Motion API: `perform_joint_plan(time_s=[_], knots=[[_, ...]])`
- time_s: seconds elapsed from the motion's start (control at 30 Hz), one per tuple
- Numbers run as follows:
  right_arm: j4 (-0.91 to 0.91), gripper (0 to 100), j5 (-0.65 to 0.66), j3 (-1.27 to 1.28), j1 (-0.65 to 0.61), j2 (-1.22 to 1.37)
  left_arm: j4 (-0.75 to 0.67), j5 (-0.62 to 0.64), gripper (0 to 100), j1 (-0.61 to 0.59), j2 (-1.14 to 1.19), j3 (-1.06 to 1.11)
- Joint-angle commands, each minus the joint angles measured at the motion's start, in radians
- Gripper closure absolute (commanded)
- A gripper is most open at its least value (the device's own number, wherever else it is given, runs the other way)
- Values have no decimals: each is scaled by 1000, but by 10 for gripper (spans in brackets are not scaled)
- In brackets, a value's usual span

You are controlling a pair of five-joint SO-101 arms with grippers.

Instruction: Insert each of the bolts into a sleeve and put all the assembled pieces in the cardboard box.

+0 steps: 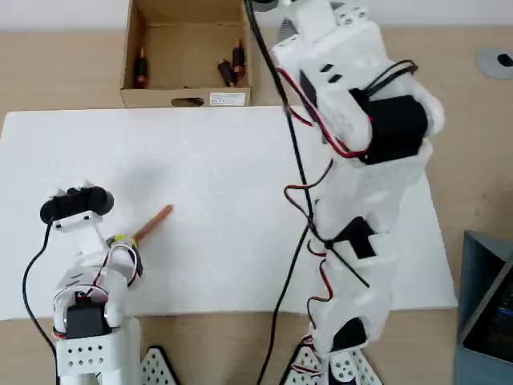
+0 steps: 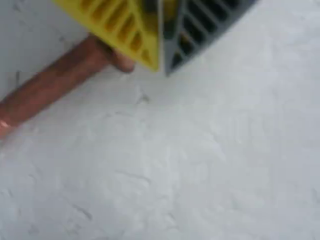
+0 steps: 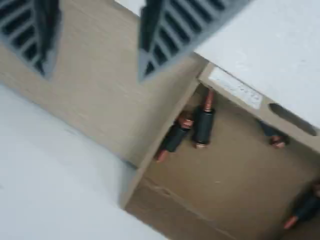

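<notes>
Left gripper (image 2: 162,67), closed, touches bolt (image 2: 55,87); right gripper (image 3: 95,72) parted.

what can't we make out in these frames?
High view: the right arm covers the white mat beneath it, and its far end runs off the top edge.
Left wrist view: the bolt runs under the left gripper; contact is hidden, far end cut by the edge.
Right wrist view: the cardboard box is cut by the edge, with some assembled pieces blurred and partly shown.
</notes>
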Motion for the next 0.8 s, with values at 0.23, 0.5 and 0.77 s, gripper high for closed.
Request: perform_joint_plan(time_s=[0.23, 0.5, 0.77], knots=[[20, 868, -92, 509, 59, -403, -6, 5, 997, -12, -8, -6], [20, 868, -290, 1129, 59, -722, -6, 5, 997, -12, -8, -6], [18, 868, -293, 1586, 68, -889, -6, 5, 997, -11, -8, -6]])
